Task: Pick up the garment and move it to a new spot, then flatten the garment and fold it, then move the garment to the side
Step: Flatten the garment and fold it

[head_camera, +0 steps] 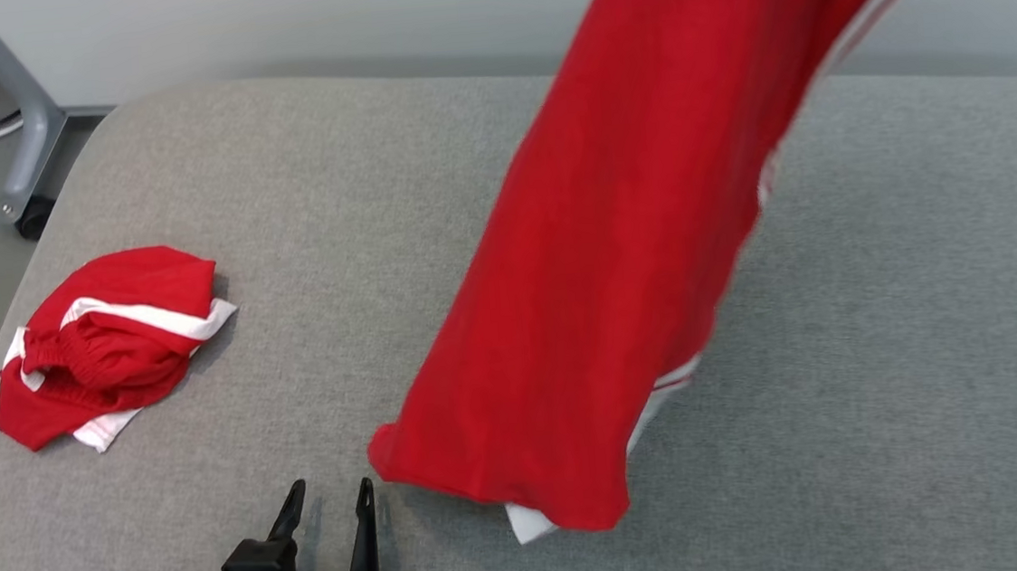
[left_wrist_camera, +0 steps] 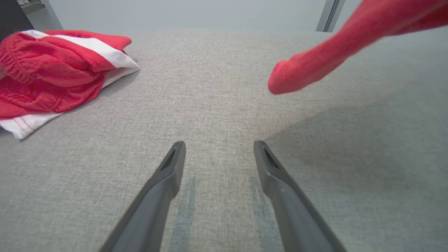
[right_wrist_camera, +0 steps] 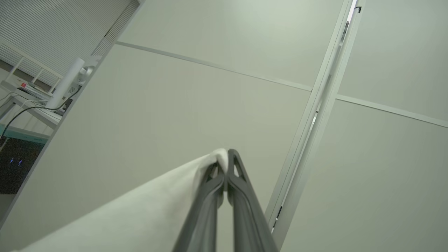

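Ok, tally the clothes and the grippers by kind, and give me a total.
Red-and-white garments: 2, the hanging garment and the crumpled garment lying on the grey surface.
Grippers: 2, the left gripper open and holding nothing, the right gripper shut on the hanging garment's white edge.
Total: 4

Matt red cloth garment (head_camera: 600, 296), rough grey woven fabric surface (head_camera: 885, 337), smooth matt dark plastic left tool (left_wrist_camera: 219, 143)

Long red fabric garment w/ white trim (head_camera: 600, 296): upper end cut off by head view top edge; trim there blurred. Crumpled red-and-white cloth pile (left_wrist_camera: 52, 66): left part cut off in left wrist view.
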Robot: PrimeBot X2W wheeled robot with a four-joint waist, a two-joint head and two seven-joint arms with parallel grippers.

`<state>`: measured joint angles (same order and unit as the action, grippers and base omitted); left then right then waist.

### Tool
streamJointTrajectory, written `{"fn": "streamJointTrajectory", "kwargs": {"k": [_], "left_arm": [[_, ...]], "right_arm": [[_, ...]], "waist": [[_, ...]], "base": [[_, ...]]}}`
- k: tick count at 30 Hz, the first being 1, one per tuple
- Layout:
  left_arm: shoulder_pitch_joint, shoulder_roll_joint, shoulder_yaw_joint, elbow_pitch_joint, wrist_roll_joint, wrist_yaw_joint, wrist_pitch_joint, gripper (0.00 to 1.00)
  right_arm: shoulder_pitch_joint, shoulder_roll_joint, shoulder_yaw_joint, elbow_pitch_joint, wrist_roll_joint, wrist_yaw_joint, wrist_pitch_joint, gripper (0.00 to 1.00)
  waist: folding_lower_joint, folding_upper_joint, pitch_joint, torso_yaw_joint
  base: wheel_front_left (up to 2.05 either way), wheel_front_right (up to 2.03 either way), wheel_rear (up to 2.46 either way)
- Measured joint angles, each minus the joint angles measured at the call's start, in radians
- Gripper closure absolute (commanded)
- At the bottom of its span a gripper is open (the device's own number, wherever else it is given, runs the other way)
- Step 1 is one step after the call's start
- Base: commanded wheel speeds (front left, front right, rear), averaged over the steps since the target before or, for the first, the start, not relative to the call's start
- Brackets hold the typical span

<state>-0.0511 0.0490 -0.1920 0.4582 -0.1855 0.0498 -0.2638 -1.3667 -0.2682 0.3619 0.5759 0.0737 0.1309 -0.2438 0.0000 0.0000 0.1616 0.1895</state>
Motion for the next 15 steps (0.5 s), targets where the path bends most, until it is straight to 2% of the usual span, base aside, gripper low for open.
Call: {"fn": "streamJointTrajectory", "kwargs": {"k": [7, 8, 9, 12, 15], "left_arm": [[-0.053, 0.000, -0.042, -0.011, -0.001, -0.003, 0.000, 0.00], [-0.060, 0.000, -0.045, -0.013, -0.002, -0.002, 0.000, 0.00], [-0.065, 0.000, -0.048, -0.016, -0.004, 0.000, 0.000, 0.00], [-0.071, 0.000, -0.052, -0.018, -0.010, 0.003, 0.000, 0.00], [-0.070, 0.000, -0.050, -0.018, -0.010, 0.009, 0.000, 0.00]], "right_arm": [[0.074, -0.086, -0.073, 0.245, -0.090, 0.000, 0.011, 1.00], [0.080, -0.100, -0.083, 0.274, -0.112, 0.000, 0.010, 0.54], [0.090, -0.108, -0.102, 0.309, -0.126, 0.000, 0.016, 0.00], [0.141, -0.115, -0.169, 0.397, -0.150, 0.000, 0.025, 0.00], [0.177, -0.104, -0.217, 0.426, -0.173, 0.000, 0.006, 0.00]], "waist": [[-0.0001, 0.0000, 0.067, 0.058], [-0.0001, 0.0000, 0.077, 0.068], [0.0000, 0.0000, 0.087, 0.078], [0.0000, 0.0000, 0.112, 0.105], [0.0000, 0.0000, 0.123, 0.114]], "base": [[0.00, 0.00, 0.00], [0.00, 0.00, 0.00], [0.00, 0.00, 0.00], [0.00, 0.00, 0.00], [0.00, 0.00, 0.00]]}}
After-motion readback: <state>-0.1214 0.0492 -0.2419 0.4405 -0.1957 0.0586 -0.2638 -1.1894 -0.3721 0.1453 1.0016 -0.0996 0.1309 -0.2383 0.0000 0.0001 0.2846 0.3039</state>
